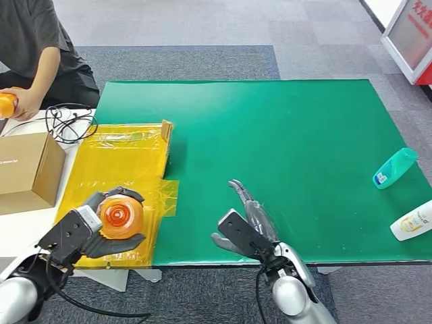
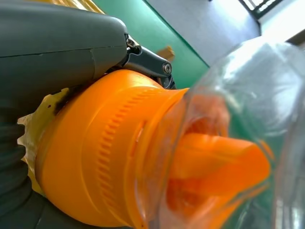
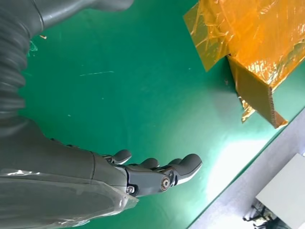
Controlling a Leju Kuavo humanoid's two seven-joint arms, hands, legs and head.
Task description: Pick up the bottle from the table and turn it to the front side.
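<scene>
My left hand (image 1: 96, 226) grips an orange bottle (image 1: 121, 216) above the yellow film-covered cardboard (image 1: 122, 162) at the table's front left. The bottle's round end faces the head camera. In the left wrist view the bottle (image 2: 107, 157) shows an orange ribbed collar with a clear cap over an orange spout, and my thumb (image 2: 54, 52) lies along it. My right hand (image 1: 247, 223) hovers open over the green mat (image 1: 285, 135) near the front edge, fingers stretched out, holding nothing; the right wrist view shows the same hand (image 3: 144, 174) above the mat.
A teal bottle (image 1: 395, 167) and a white bottle (image 1: 412, 221) lie at the mat's right edge. A cardboard box (image 1: 28, 169) and black cables (image 1: 69, 121) sit at the left. A person (image 1: 36, 47) at the back left holds an orange object (image 1: 7, 104).
</scene>
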